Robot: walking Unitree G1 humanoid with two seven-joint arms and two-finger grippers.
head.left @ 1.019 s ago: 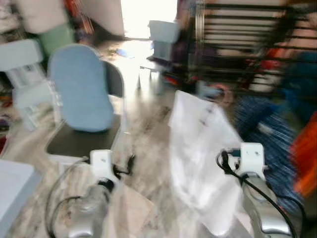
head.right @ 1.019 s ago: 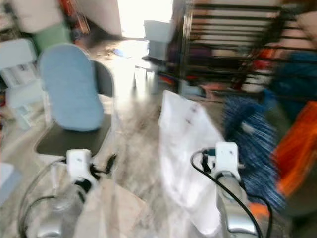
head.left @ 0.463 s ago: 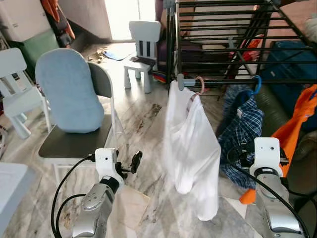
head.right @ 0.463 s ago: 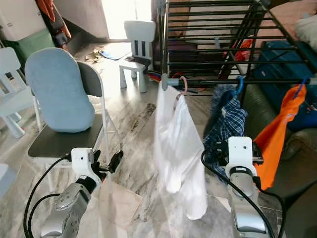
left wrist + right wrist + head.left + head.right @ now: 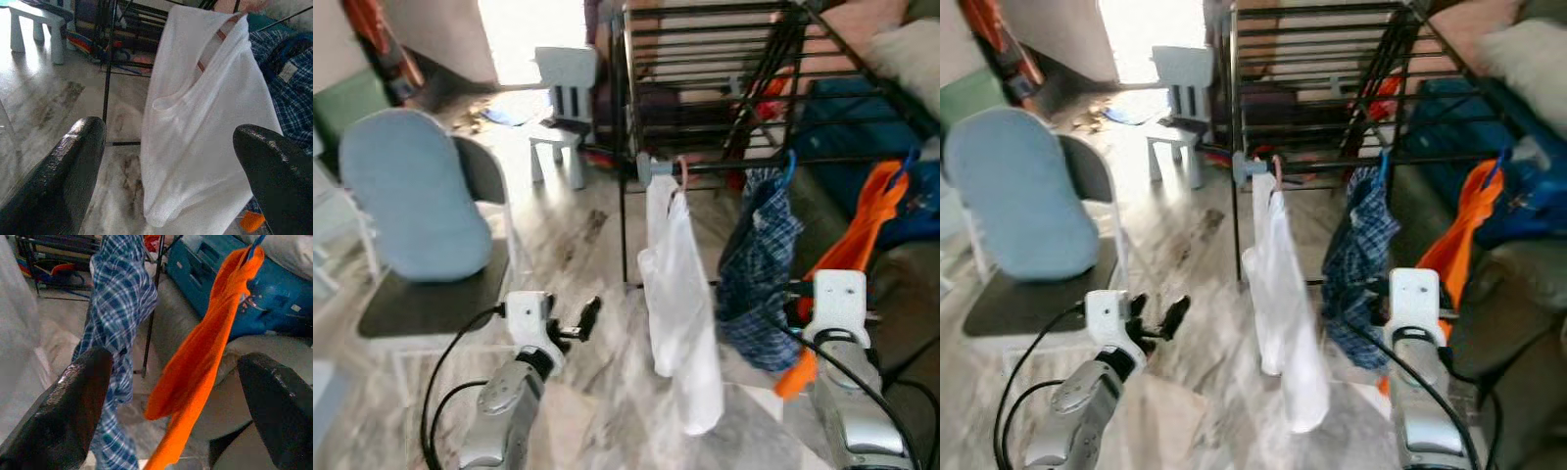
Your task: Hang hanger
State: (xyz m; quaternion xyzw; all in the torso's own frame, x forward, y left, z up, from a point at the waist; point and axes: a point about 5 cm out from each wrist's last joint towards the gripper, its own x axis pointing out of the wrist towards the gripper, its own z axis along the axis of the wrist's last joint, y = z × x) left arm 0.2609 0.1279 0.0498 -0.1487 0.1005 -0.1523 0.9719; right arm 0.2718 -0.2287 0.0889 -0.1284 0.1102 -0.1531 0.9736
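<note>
**White shirt on its hanger at the rack's front rail**

Black metal bars form the large drying rack [image 5: 724, 88], which stands on the grey marbled floor [image 5: 597, 392]. Left of it sits a folding chair with a pale blue padded back [image 5: 411, 211], and farther back, near the bright doorway, a small white child's chair [image 5: 563, 108]. From the rack's front rail hangs a long white shirt [image 5: 680, 294] on a pink hanger [image 5: 682, 174], the hook over the rail near its left end. Just right of it hangs a blue checked shirt [image 5: 754, 264] on a blue hanger [image 5: 790, 164], and farther right an orange garment [image 5: 852, 255] droops in front of a blue suitcase [image 5: 234, 298]. The left gripper [image 5: 171, 156] is held low in front of the white shirt, apart from it, its fingers spread wide and empty. The right gripper [image 5: 176, 396] faces the checked shirt and the orange garment, its fingers likewise parted with nothing between them.
</note>
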